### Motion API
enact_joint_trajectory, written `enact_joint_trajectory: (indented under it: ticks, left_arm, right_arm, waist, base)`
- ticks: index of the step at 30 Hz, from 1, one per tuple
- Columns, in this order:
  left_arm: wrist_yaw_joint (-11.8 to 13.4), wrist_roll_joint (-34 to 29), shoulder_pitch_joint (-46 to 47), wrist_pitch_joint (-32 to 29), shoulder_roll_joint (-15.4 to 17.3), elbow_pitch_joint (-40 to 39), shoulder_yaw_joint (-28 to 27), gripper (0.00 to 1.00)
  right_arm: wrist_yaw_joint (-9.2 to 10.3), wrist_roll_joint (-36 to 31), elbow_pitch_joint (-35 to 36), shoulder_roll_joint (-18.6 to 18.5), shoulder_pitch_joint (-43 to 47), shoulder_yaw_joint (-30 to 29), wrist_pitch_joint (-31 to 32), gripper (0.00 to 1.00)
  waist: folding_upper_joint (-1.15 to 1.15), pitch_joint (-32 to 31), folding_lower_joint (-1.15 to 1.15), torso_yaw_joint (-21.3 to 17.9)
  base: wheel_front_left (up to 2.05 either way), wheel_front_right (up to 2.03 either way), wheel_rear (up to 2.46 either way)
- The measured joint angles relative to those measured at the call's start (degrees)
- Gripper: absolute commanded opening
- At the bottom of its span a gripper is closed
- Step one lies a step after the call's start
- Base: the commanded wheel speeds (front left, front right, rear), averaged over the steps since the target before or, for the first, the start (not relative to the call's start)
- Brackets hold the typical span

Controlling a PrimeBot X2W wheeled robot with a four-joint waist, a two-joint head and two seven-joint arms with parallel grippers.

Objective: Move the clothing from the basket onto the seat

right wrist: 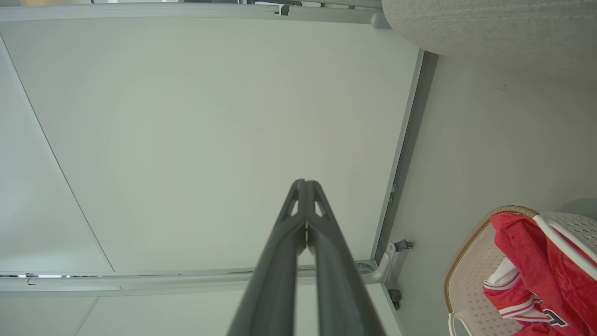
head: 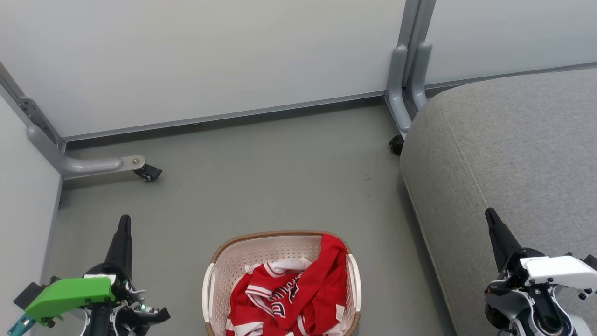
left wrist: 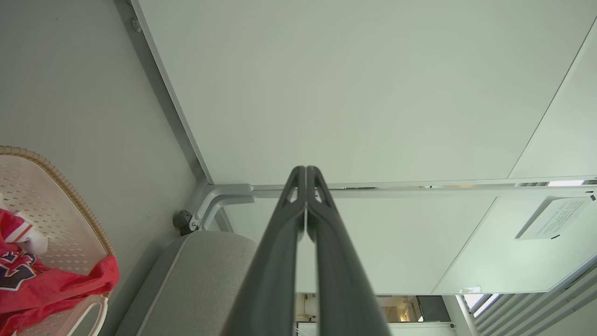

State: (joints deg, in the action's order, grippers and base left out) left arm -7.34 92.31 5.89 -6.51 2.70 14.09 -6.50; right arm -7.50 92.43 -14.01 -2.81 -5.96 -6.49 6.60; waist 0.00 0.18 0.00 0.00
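Low in the head view, the left hand [head: 124, 226] points up over the grey floor [head: 261, 177], fingers pressed tight together, nothing between them. Same story on the other side: the right hand [head: 495, 226] has its fingers closed flat & empty, showing against the seat [head: 513, 149]. The clothing [head: 298, 289], red w/ white trim, lies bunched in the basket [head: 261, 235], one fold draped over the far right rim near the handle. The basket stands on the floor btwn the two hands, just left of the seat, a strip of floor separating them. White partition panels [head: 210, 56] close off the back.
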Motion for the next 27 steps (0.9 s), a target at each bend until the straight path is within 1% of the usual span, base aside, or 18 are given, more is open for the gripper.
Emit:
enact_joint_trajectory:
  ticks: [18,19,23,27]
  left_arm:
    - [0.0,0.0,0.0,0.0,0.0,0.0,0.0,0.0]
    - [0.1,0.0,-0.1,0.0,-0.1,0.3,0.0,1.0]
    - [0.1,0.0,-1.8,0.1,-0.5,2.2,0.3,1.0]
    - [0.2,-0.3,-2.0,1.3,-0.5,2.0,0.6,1.0]
  right_arm:
    - [0.0,0.0,0.0,0.0,0.0,0.0,0.0,0.0]
    - [0.0,0.0,-0.3,0.1,0.2,0.0,0.0,1.0]
    - [0.02,0.0,-2.2,0.8,1.8,0.2,-0.1,1.0]
    - [0.03,-0.5,-2.2,0.9,2.0,0.9,-1.2,1.0]
  waist:
    - [0.0,0.0,0.0,0.0]
    - [0.0,0.0,0.0,0.0]
    - [0.0,0.0,0.0,0.0]
    - [0.0,0.1,0.0,0.0]
  base:
    - [0.0,0.0,0.0]
    - [0.0,0.0,0.0]
    - [0.0,0.0,0.0]
    - [0.0,0.0,0.0]
